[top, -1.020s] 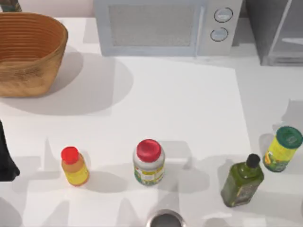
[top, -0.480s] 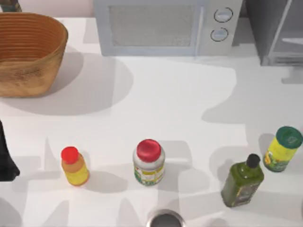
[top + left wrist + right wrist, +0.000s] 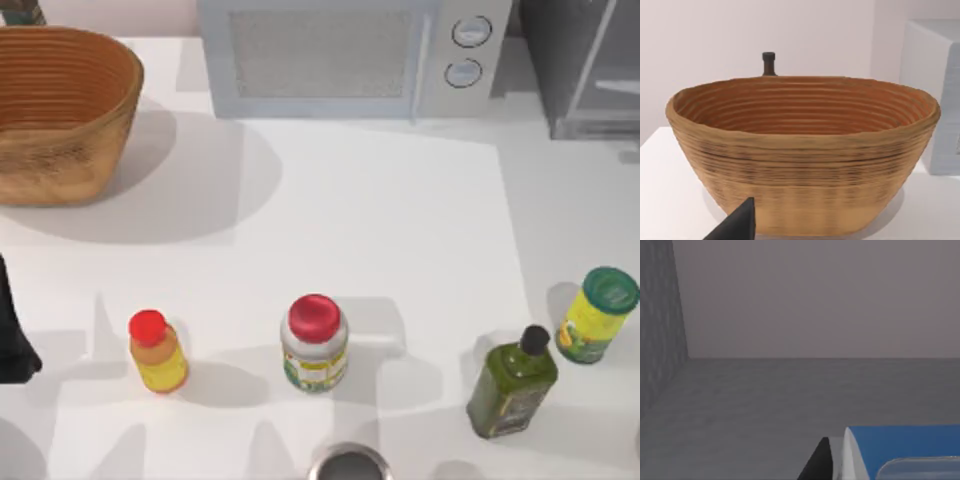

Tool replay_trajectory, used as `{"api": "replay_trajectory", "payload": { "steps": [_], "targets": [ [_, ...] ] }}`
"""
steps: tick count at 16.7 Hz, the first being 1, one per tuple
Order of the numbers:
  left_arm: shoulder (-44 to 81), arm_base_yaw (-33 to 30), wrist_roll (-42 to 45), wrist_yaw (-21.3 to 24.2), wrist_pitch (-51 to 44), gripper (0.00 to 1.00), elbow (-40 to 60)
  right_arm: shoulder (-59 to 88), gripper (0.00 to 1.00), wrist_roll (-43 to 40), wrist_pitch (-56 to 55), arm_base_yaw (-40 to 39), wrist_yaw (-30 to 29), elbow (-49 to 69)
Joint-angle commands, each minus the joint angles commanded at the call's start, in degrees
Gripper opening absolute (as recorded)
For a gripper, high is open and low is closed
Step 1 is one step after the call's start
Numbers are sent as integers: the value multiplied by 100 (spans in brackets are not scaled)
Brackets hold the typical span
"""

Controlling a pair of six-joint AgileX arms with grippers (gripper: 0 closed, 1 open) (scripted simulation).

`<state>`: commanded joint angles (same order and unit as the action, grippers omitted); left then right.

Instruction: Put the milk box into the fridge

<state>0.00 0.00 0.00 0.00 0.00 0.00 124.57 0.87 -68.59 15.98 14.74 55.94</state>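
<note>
My right gripper's dark finger (image 3: 819,461) beside the cut-off blue-topped milk box (image 3: 902,452), grasp I cannot tell, inside the grey fridge (image 3: 765,405), my left arm (image 3: 14,330) parked at the table's left edge.

The white desk (image 3: 380,220) is viewed from overhead; the woven brown wicker basket (image 3: 60,110), upper left, is shared close-up by the left wrist view (image 3: 800,155).
</note>
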Motion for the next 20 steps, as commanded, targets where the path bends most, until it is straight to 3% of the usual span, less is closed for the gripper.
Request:
{"api": "replay_trajectory", "payload": {
  "steps": [7, 20],
  "targets": [
    [0, 0, 0, 0, 0, 100, 0, 170, 0, 10, 201, -67, -21, 182],
    [0, 0, 0, 0, 0, 100, 0, 1467, 0, -4, 2092, -343, -329, 3557]
  ]
}}
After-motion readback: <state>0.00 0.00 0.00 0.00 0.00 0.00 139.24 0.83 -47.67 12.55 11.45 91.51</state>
